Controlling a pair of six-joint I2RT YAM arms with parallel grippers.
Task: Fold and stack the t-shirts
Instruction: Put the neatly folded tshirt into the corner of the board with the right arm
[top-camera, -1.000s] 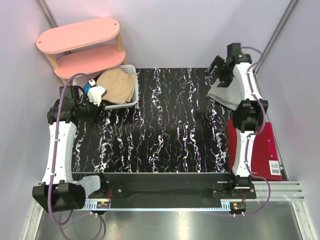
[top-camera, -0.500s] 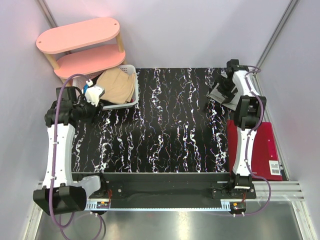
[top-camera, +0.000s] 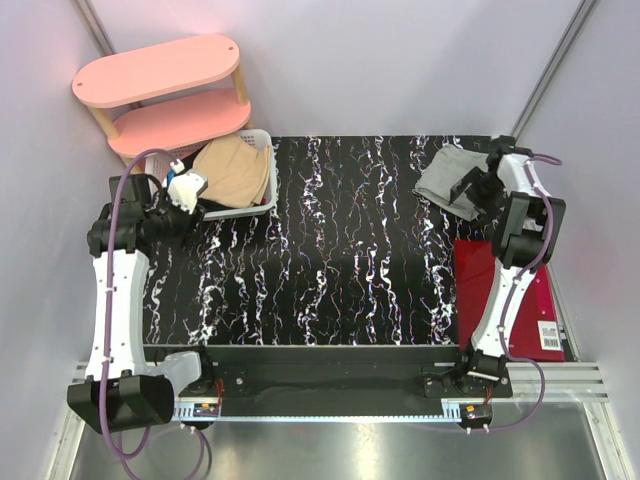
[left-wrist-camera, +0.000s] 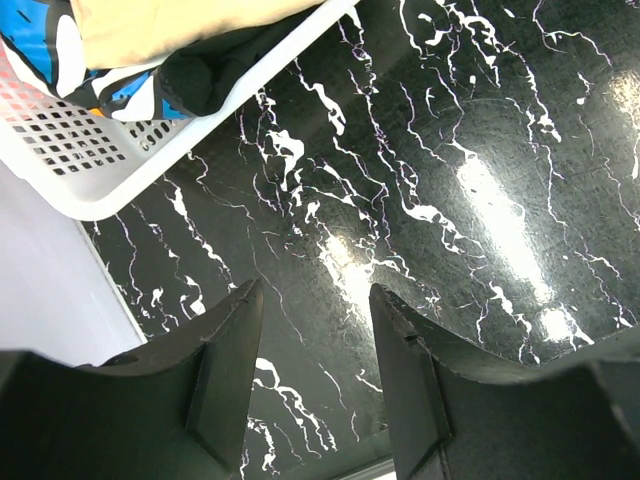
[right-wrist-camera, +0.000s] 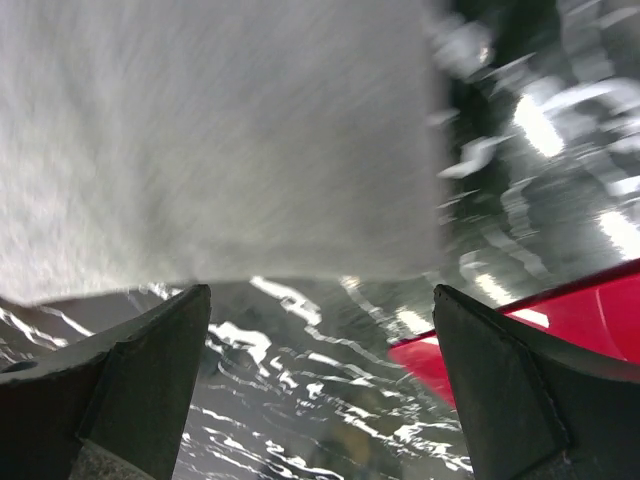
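Your right hand (top-camera: 474, 186), spread wide and empty, is hovering at the front edge of the grey t-shirt (top-camera: 443, 176), which is lying in the far right corner of the counter (top-camera: 330, 260). Your left hand (top-camera: 186, 190), parted and empty, is hovering by the basket (top-camera: 262, 205).

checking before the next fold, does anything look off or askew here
The grey t-shirt at the far right corner of the table lies skewed, its edges at an angle to the table edges. The tan t-shirt is heaped unfolded in the white basket at far left. Nothing looks spilled or damaged.
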